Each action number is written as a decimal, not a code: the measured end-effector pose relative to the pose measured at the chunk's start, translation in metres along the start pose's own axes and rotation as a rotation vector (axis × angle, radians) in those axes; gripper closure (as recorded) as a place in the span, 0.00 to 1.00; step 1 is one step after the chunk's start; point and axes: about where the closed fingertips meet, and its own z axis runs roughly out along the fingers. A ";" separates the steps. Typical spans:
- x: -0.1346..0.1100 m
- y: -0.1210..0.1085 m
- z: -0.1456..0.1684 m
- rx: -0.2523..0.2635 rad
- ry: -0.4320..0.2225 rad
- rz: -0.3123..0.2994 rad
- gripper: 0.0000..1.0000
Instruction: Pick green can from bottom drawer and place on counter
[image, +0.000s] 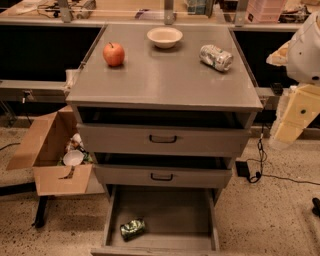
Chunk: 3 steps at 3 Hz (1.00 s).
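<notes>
The bottom drawer (165, 207) is pulled far out toward the camera, so its flat floor is open from above. This is probably why the green can (133, 229) can be reached at all. The can lies on its side near the front wall of the drawer, a little left of the middle, and nothing touches it. It seems to be the only thing in the drawer. The two upper drawers (162, 140) are pushed almost in, so they do not hang over the can. On the counter (160, 82) an apple (114, 54) stands at the back left, a bowl (165, 36) at the back middle and a silver-white can (216, 57) lies at the back right. The front half is bare, which I judge a good place for setting the can down. A cardboard box (50, 155) stands on the floor to the left of the cabinet. The arm (306, 50) is at the right edge, folded, with its pale lower part pointing down beside the cabinet. I take the lower end of it for the gripper (289, 131), higher than the counter top and well apart from the can. Its jaws are spread. The picking is not yet begun, I think.
</notes>
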 end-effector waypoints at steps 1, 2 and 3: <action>0.000 0.000 0.000 0.000 0.000 0.000 0.00; 0.000 0.010 0.032 -0.025 -0.013 -0.020 0.00; -0.009 0.051 0.128 -0.104 -0.082 -0.067 0.00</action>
